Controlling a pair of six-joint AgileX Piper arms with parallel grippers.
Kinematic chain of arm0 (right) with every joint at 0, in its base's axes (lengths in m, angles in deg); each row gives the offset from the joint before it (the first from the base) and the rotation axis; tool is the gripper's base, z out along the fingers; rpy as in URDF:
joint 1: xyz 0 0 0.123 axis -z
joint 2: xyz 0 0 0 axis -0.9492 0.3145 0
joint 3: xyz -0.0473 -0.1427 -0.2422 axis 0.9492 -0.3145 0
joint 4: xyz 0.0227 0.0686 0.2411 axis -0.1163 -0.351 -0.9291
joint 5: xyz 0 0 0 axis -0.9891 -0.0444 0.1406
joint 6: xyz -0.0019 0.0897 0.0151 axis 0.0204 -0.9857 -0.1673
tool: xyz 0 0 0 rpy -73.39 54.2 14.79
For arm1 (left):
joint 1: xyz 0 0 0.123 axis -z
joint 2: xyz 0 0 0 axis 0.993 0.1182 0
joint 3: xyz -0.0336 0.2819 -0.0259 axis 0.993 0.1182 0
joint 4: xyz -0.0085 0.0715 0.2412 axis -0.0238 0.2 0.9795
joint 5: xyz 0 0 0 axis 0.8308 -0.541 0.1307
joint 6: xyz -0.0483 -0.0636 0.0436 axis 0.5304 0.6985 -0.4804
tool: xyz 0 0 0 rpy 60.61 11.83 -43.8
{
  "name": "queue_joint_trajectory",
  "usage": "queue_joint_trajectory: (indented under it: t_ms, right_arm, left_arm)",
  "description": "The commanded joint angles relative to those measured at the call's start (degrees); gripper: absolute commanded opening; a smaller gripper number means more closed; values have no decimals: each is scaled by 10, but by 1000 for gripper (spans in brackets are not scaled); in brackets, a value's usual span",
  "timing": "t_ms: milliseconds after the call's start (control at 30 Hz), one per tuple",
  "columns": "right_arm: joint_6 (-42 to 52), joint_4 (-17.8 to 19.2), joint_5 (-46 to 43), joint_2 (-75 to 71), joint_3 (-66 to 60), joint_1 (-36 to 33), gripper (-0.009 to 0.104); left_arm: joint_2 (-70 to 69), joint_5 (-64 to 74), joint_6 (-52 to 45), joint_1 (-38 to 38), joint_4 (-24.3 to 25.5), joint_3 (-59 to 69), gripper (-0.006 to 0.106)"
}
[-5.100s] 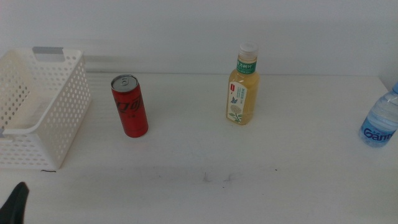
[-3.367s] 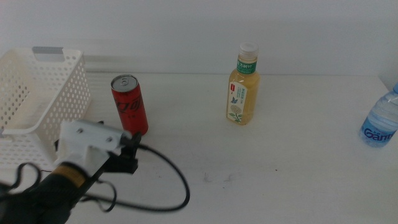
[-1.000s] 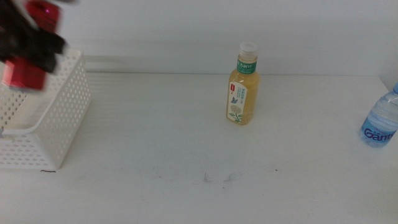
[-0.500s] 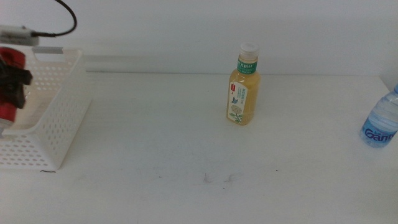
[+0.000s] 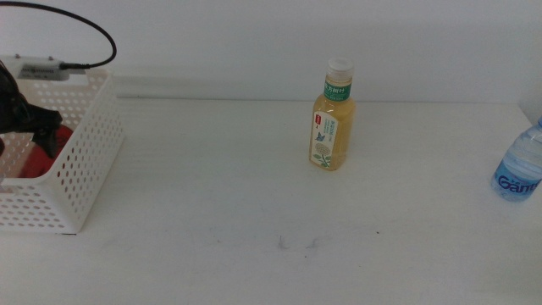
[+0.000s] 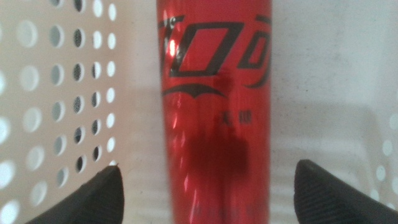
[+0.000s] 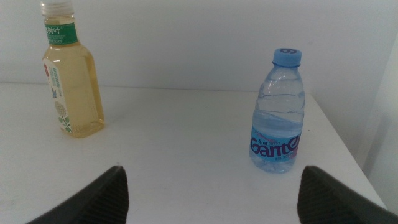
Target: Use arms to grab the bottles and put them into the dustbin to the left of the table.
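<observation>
Left claw [image 6: 205,186] is down inside the dustbin [image 5: 80,161] at the bench's left end. Jaws spread wide, well clear of the red can [image 6: 214,112] on both sides, gripping nothing. The can sits between them in the wrist view, against the basket floor with the perforated wall just beside it. Middle view shows only a red patch [image 5: 38,157] over the basket's rim, so I can't tell if it stands or lies flat. Judgement: can is delivered.

Right claw [image 7: 208,186] waits at the right, not in the middle view. Jaws wide apart, empty, facing the two remaining bottles.

Still on the bench [image 5: 254,195]: juice bottle [image 5: 331,119], upright, mid-bench toward the back; water bottle [image 5: 518,165], upright, at the far right edge, partly cut off in the middle view. They stand well apart.

Handling, judged by looks:
- Juice bottle: full, so the heavier one. Stiff plastic with a smooth label that could slip. Grip the body at label height, not the narrow neck.
- Water bottle: thin ribbed plastic, likely to give under squeeze. Take it at the label band [image 7: 275,146], moderate force. It's near the edge, so a nudge could send it off.
- Can: thin-walled, dents easily. No longer a concern.

Count: 3 drink containers in total, 1 can in the bin, 2 bottles out. 1 dustbin. 2 claws, both empty.
</observation>
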Motion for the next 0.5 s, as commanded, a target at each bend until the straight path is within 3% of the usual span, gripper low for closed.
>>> queue_joint_trajectory:
  t_ms: [0, 233, 467]
  right_arm:
    - [2, 6, -7, -3, -2, 4, 88]
    - [2, 6, -7, -3, -2, 4, 88]
    - [2, 6, -7, -3, -2, 4, 88]
  left_arm:
    - [-26, 12, 20, 10, 3, -4, 94]
    - [-168, 43, 56, 78, -9, 22, 94]
    - [-294, 35, 70, 214, 3, 82, 94]
